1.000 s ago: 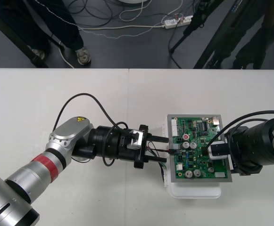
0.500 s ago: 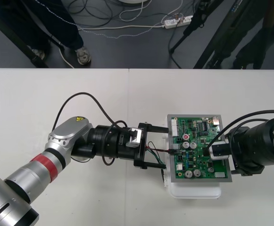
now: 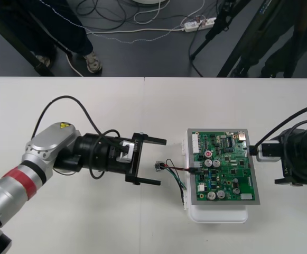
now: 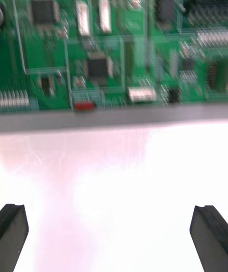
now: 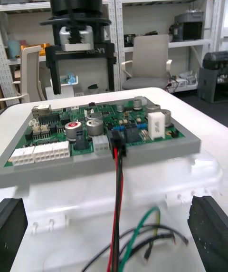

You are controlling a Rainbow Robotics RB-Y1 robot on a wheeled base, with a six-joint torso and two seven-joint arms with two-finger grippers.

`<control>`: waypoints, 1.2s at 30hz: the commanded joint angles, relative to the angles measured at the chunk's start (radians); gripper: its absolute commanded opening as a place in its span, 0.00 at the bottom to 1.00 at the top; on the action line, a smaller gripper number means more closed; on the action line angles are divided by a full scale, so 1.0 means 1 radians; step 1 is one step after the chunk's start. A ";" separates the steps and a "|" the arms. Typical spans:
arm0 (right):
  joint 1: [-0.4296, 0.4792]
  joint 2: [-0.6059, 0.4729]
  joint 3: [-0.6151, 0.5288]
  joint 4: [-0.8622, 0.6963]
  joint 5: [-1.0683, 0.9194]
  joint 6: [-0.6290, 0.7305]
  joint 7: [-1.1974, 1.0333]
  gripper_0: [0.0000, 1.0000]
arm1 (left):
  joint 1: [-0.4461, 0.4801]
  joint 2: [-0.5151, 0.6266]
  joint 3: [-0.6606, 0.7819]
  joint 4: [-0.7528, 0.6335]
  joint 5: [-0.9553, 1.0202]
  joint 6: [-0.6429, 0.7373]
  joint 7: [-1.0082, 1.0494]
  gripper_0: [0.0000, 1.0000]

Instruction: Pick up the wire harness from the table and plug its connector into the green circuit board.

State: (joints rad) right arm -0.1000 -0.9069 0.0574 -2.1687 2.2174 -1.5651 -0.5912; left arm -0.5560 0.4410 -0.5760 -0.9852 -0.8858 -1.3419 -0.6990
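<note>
- The pale table (image 3: 90, 111) is seen from above, with both arms reaching in over it.
- The left gripper (image 3: 162, 162) is held just off the board's left edge, its black fingers (image 3: 152, 141) spread wide and nothing gripped between them.
- The right gripper (image 4: 111, 212) is set at the board's right side, fingers parted to their full width over bare table, nothing being touched.
- The green circuit board (image 3: 224, 166) is carried on its white base (image 3: 216, 216), between the two grippers.
- The wire harness (image 3: 175, 170) is stretched from the board's left edge out onto the table, released by both grippers, and green and black strands are looped beside the base.
- The black plug (image 5: 117, 141) is shown seated upright in the board by the left wrist view, red and black wires dropping from it, which the front view leaves hard to judge.
- The metal socket (image 3: 158, 166) is made out from above, lying free between the left fingertips.
</note>
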 commanded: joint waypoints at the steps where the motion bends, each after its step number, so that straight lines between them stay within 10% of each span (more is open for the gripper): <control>1: 0.049 -0.043 -0.143 0.047 -0.090 -0.006 0.090 1.00 | 0.064 0.130 0.004 -0.141 0.005 0.004 0.122 1.00; 36: 0.135 -0.082 -0.534 0.254 -0.949 -0.006 0.329 1.00 | 0.254 0.772 0.378 -0.820 -0.074 0.007 0.716 1.00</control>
State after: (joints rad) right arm 0.0182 -0.9503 -0.4380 -1.9268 1.3201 -1.5663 -0.3080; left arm -0.3155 1.1310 -0.2498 -1.7522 -0.9821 -1.3421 -0.0115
